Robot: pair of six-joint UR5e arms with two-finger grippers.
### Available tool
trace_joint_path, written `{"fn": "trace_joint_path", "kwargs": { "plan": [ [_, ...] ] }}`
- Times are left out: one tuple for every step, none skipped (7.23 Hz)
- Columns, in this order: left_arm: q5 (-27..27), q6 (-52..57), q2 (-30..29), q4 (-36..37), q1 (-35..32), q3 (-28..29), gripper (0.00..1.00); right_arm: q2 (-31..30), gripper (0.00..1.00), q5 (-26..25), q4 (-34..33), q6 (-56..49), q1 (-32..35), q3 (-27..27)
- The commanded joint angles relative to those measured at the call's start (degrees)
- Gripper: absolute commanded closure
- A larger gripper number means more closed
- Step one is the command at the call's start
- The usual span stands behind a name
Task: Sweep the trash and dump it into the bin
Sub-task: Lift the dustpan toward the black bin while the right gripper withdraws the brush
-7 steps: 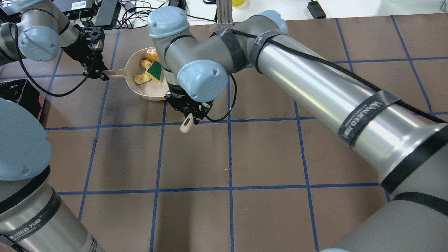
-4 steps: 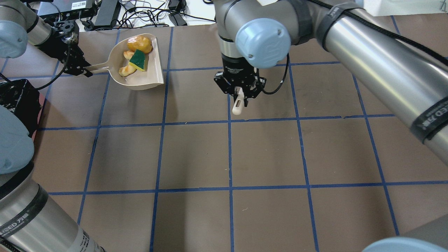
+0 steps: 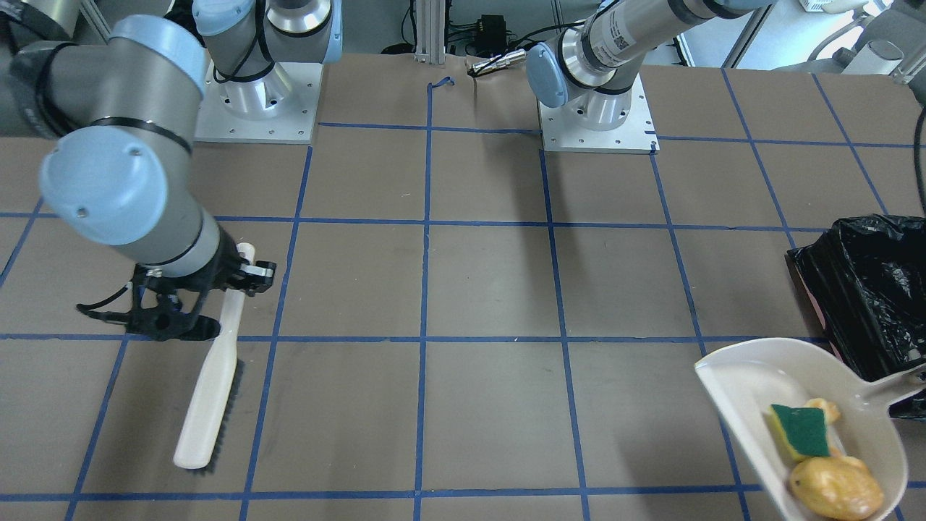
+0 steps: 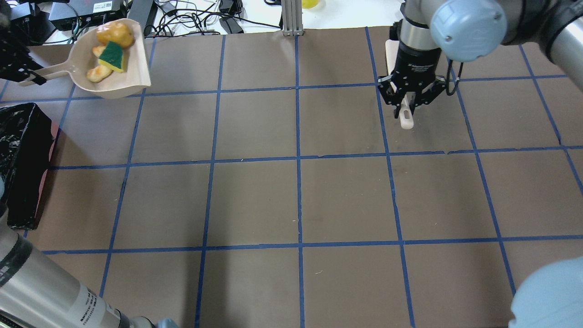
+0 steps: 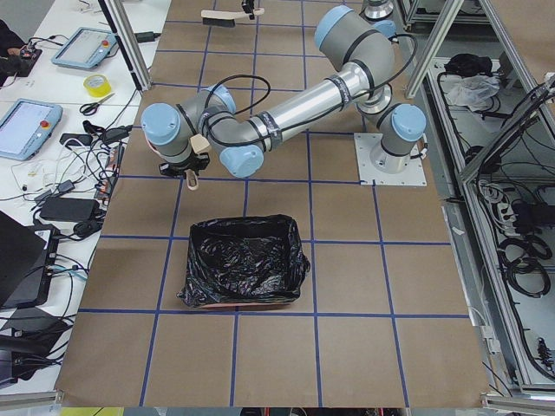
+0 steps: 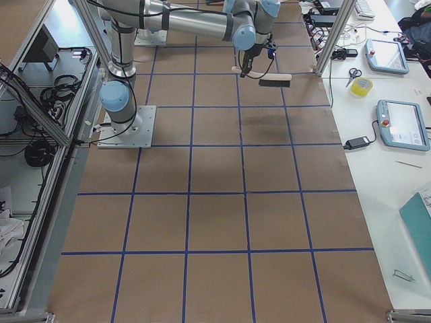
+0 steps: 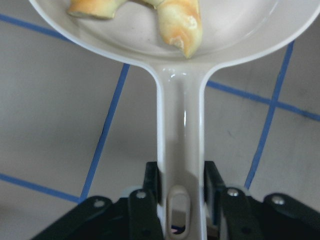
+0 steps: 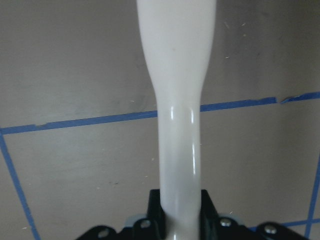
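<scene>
Two grips, both closed. The left gripper [image 7: 182,184] pinches the dustpan [image 4: 132,79] by its handle. Its long axis runs along the table's [image 4: 346,196] far edge, mouth facing the robot's right. The trash [image 4: 112,48] lies inside, and the bin [image 4: 23,150] is near. The right gripper [image 4: 406,104] clamps the brush [image 3: 213,383] handle.

bin [image 4: 23,159] edge-cropped, dustpan [image 3: 749,387] cut off below

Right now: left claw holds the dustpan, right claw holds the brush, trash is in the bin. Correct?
One thing is wrong. The trash is in the dustpan, not in the bin; the overhead view shows it. The rest stands: the left claw holds the dustpan and the right claw holds the brush.
</scene>
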Motion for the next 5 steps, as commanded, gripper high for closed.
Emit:
{"fn": "trace_joint_path", "kwargs": {
  "plan": [
    [1.61,3.85,-0.66,-3.52,8.23,5.25,1.0,0.4,1.0,-0.37,-9.88,-13.58,-10.11,5.69],
    [3.1,7.0,-0.92,-3.71,11.57,6.22,1.0,0.93,1.0,-0.37,-15.77,-15.19,-12.58,8.51],
    [3.29,9.64,-1.36,-3.71,15.52,6.32,1.0,2.24,1.0,-0.46,-18.26,-15.2,-13.83,9.49],
    [3.55,10.8,-1.36,-3.8,17.73,6.32,1.0,3.65,1.0,-0.37,-19.94,-15.38,-14.19,9.68],
    [5.47,16.82,-1.45,-2.84,18.8,7.19,1.0,5.14,1.0,-0.28,-20.39,-16.25,-15.06,9.76]
  ]
}}
